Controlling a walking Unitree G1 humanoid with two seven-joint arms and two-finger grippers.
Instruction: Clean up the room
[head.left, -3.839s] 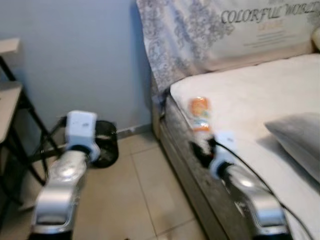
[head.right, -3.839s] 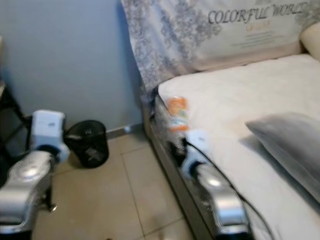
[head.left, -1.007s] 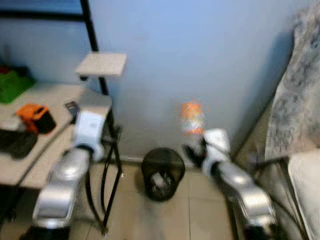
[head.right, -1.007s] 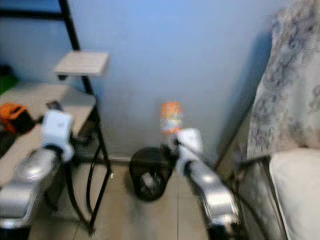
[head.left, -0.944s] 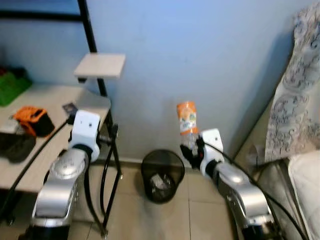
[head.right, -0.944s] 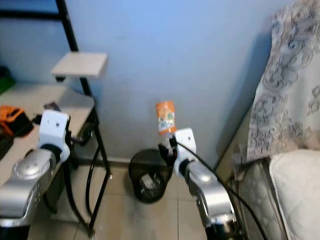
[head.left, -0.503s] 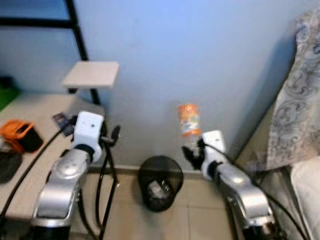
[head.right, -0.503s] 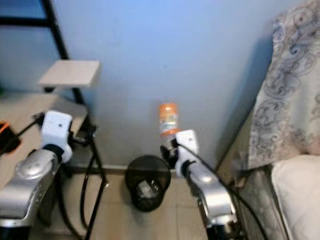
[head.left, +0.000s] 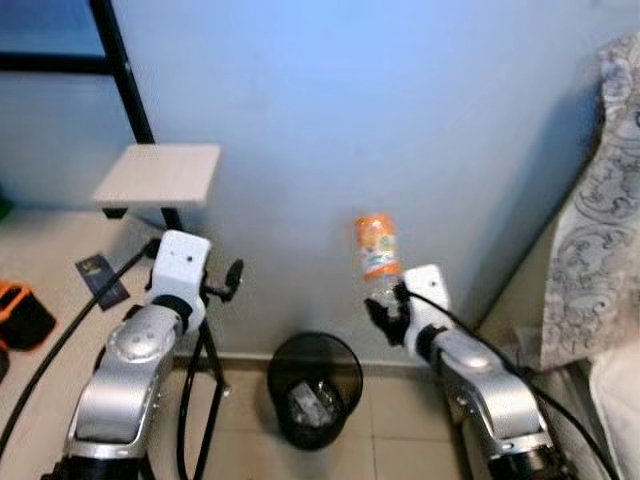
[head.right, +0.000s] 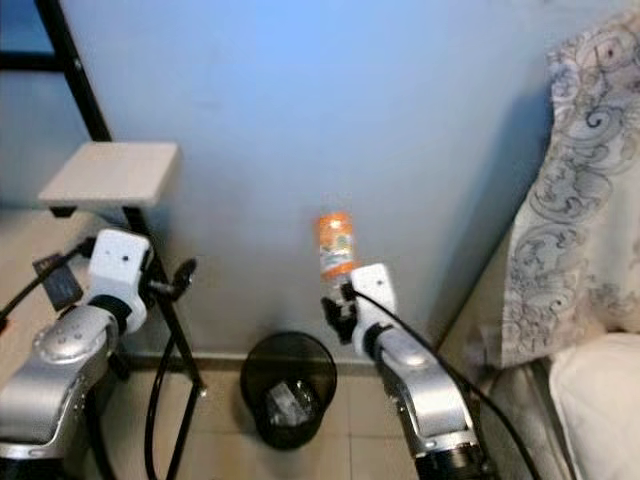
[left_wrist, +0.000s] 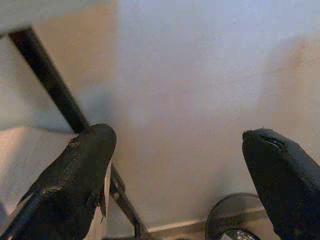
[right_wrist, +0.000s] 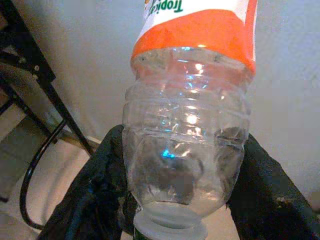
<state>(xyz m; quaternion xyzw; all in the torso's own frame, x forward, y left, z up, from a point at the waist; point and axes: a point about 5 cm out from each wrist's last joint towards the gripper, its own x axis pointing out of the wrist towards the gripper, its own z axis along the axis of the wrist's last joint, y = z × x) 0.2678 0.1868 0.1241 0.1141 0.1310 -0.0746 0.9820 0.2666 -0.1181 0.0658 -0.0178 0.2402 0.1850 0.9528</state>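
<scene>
My right gripper (head.left: 389, 311) is shut on an empty clear plastic bottle (head.left: 377, 252) with an orange label. The bottle points up, cap end down between the fingers, as the right wrist view shows (right_wrist: 187, 145). A black mesh wastebasket (head.left: 314, 388) with some trash inside stands on the tiled floor against the blue wall, below and to the left of the bottle. My left gripper (left_wrist: 185, 170) is open with nothing between its fingers, raised at the left near the desk's black frame; the wastebasket's rim (left_wrist: 232, 220) shows past its fingertips.
A small white shelf (head.left: 160, 172) on a black frame (head.left: 125, 85) stands at the left. A desk carries an orange object (head.left: 18, 315) and a dark card (head.left: 98, 279). A patterned bed cover (head.left: 600, 230) and the bed's edge are at the right. Black cables trail by both arms.
The camera swung left from the bed to the wall corner. The right gripper carried the bottle off the bed; the bottle is now held just above and right of the wastebasket.
</scene>
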